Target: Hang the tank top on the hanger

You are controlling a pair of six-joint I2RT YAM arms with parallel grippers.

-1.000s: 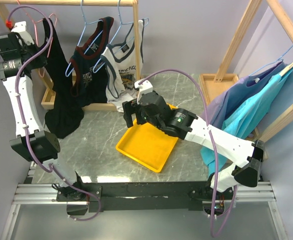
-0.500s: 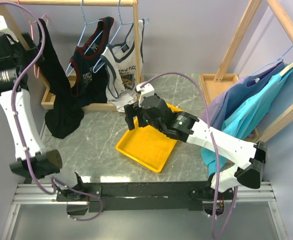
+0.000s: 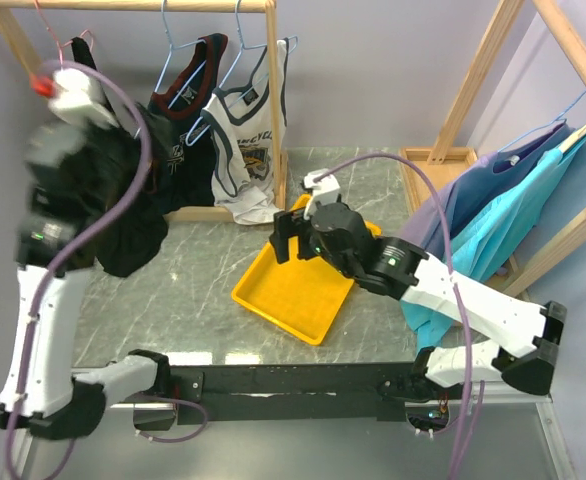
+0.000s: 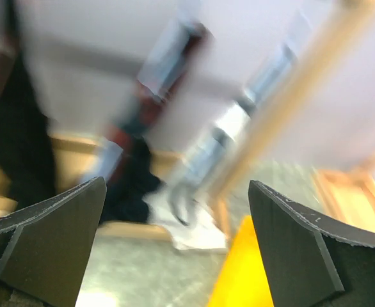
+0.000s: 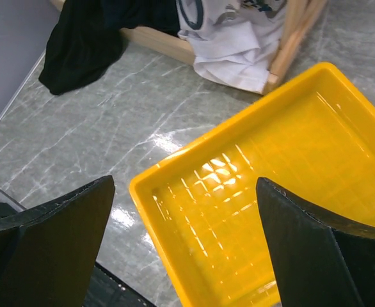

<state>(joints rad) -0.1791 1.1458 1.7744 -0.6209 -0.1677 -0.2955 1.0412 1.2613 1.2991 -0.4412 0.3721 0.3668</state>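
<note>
Hanging at ten o'clock, apparently already carried by the hanger (image 3: 81,40), the tank top (image 3: 131,245) is gripped by nothing, so the left jaws and the right jaws are seen spread wide, empty.

A: First entry?
B: Yellow tray (image 5: 251,192), lying beneath and between the right fingers (image 5: 47,249).
A: Beyond the fingertips?
B: White jersey (image 5: 232,38), hem against the marble table (image 5: 79,141); navy jersey (image 3: 185,110) hanging farther off.

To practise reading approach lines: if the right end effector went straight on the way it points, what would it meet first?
Likely the white jersey: the right end effector aims over the tray towards it, with nothing visible between; depth unclear.
</note>
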